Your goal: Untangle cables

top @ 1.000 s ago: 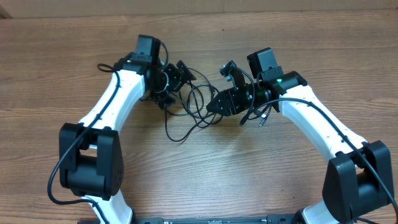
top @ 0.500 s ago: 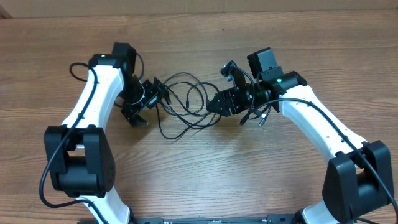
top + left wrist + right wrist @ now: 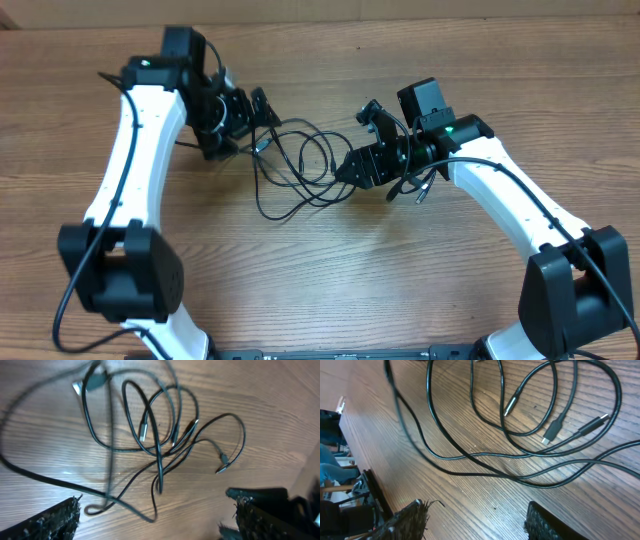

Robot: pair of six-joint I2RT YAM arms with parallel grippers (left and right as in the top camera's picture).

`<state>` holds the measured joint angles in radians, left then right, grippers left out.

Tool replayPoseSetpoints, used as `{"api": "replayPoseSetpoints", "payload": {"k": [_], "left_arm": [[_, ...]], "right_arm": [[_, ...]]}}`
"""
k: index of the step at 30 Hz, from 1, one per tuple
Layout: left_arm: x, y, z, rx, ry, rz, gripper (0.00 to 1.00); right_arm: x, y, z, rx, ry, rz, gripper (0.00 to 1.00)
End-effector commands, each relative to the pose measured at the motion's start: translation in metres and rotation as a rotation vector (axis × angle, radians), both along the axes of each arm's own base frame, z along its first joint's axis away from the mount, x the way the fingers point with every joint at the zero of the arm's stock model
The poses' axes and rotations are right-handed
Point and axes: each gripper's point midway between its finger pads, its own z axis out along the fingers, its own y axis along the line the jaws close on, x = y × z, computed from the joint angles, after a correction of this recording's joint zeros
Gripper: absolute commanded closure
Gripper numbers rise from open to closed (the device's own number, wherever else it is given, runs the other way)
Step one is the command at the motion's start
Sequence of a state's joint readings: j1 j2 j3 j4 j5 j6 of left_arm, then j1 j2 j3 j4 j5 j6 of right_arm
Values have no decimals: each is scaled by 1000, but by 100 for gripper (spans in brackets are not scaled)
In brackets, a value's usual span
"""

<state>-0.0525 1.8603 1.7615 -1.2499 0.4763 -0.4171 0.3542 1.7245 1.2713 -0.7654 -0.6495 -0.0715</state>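
My left gripper [image 3: 252,112] is released, with the jaws wide apart, and it hangs above the desk [image 3: 400,290] at the left edge of the cables [image 3: 308,178]. In the left wrist view I see both fingers [image 3: 50,522] at the bottom corners, and I see nothing grasped between them. One blurred cord passes close in front of them.

My right gripper [image 3: 348,165] is also released. In its wrist view only bare wood lies between the two fingers [image 3: 407,520], and the cords lie just ahead of them.

The cables lie on the desk between my two grippers as thin black cords in loose, overlapping loops. Several plug ends show inside the loops: a silver-tipped one [image 3: 142,430], a small one [image 3: 222,466] at the outside of the tangle, and three more [image 3: 552,430] near together in the right wrist view.
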Motion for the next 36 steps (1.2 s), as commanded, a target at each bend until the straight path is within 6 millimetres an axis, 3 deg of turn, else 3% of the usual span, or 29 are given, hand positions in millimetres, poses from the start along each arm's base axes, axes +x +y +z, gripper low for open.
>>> {"api": "replayPoseSetpoints", "payload": {"k": [1, 5, 10, 13, 17, 22, 30, 36], "left_arm": [[-13, 19, 40, 168, -117, -8, 1], [-44, 46, 43, 394, -55, 48, 0], [-70, 43, 39, 474, 11, 11, 0], [-80, 40, 22, 479, 76, 30, 1], [-97, 43, -14, 495, 167, 28, 4], [-116, 45, -48, 494, 185, 21, 4], [-127, 32, -64, 381, -30, 34, 1], [-112, 13, -94, 238, -167, 53, 0]], "right_arm": [[1, -2, 5, -11, -23, -5, 38], [2, -4, 4, -22, -27, -9, 37], [2, -4, 4, -23, -27, -10, 37], [2, -4, 3, -24, -24, -10, 37], [1, -6, 2, -35, -19, -13, 37], [3, -14, -6, -95, -23, -37, 37], [3, -16, -7, -106, -23, -41, 36], [5, -15, -6, -102, -34, -42, 34]]}}
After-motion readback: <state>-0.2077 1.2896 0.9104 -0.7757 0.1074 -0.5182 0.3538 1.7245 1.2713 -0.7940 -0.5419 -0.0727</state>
